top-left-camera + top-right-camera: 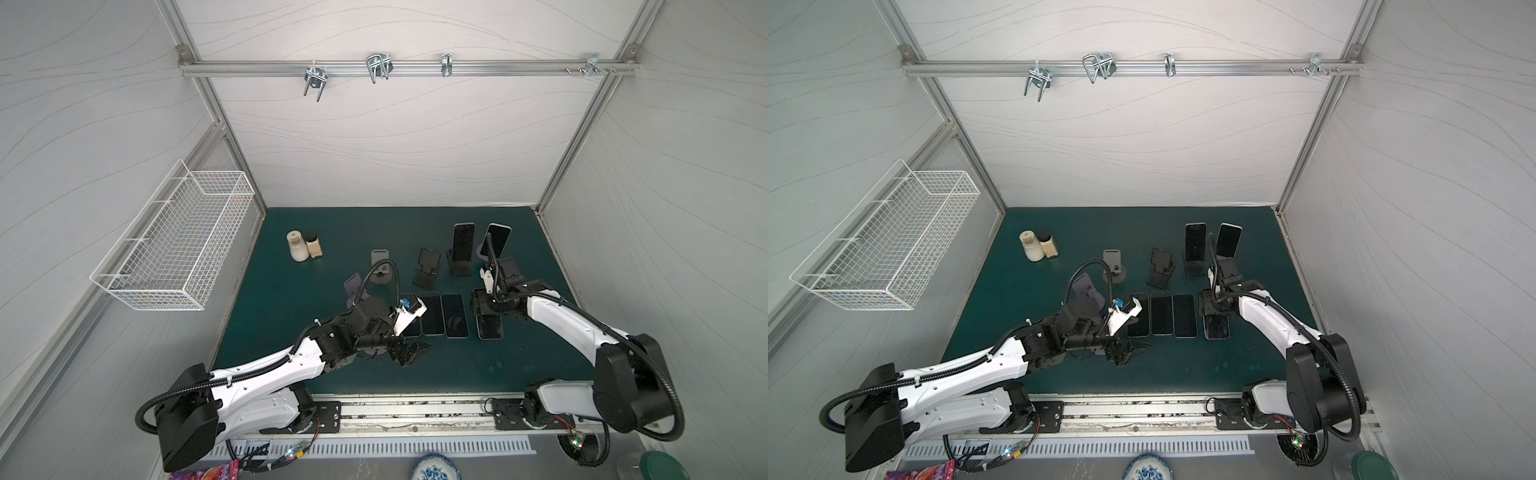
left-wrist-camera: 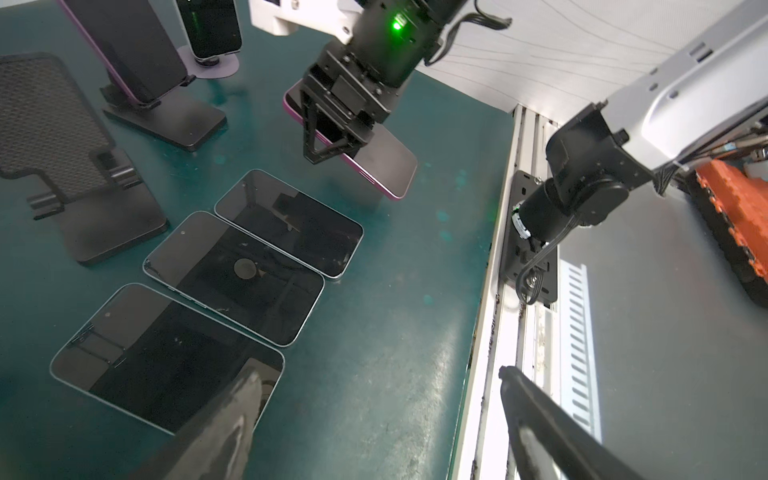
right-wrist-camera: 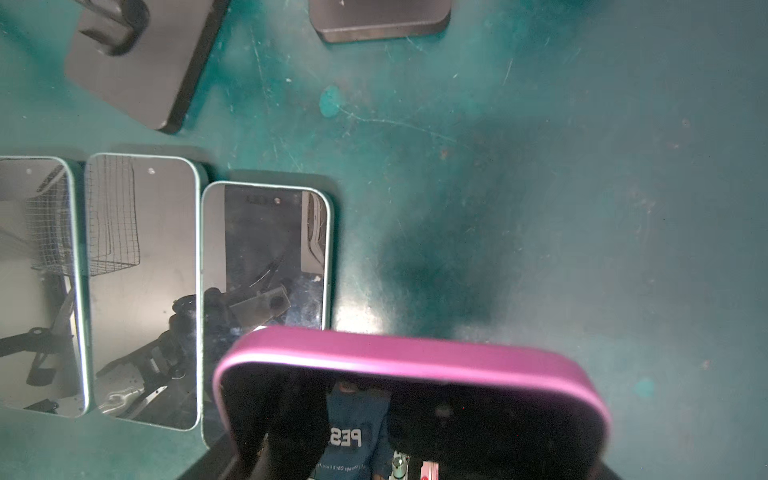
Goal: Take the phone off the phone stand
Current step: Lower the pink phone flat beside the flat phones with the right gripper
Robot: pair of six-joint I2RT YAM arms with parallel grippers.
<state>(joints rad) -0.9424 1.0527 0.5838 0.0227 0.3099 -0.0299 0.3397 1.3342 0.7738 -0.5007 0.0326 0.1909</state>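
**A:** Top views first — where is the phone?

**B:** Off any stand. In both top views the right gripper point(image 1: 484, 309) is clenched on the phone point(image 1: 490, 328), low over the mat point(image 1: 291, 324), just beside three flat phones point(image 1: 432, 313). I judge it is carried low so it can be laid down as a fourth in that row.

**A:** The left gripper?

**B:** The left gripper point(image 1: 415, 353) hangs at the row's other end, jaws apart, nothing in them. It looks clear of the work. Behind the row are an empty stand point(image 1: 428, 270) and two back phones point(image 1: 462, 245), upright on theirs.

**A:** The room?

**B:** A white-panelled booth on a metal frame. There is a wire basket point(image 1: 166, 257) on the side wall, hooks point(image 1: 378, 66) on the back bar, and two jars point(image 1: 303, 245) well apart from the phones.

**A:** Left wrist view?

**B:** The fingers pinch the phone's long edges near one end, probably to spare the screen. The phone tilts, free end lower. A shadow beneath suggests it is not down, though I cannot tell whether that end touches. The mat is teal and smooth, with a sheen towards the rail point(image 2: 536, 353).

**A:** Right wrist view?

**B:** The phone's pink rim fills the near side. The mat ahead is bare, scratched and speckled. The rim's corner overlaps the nearest flat phone in this view — the set-down wants room on that side.
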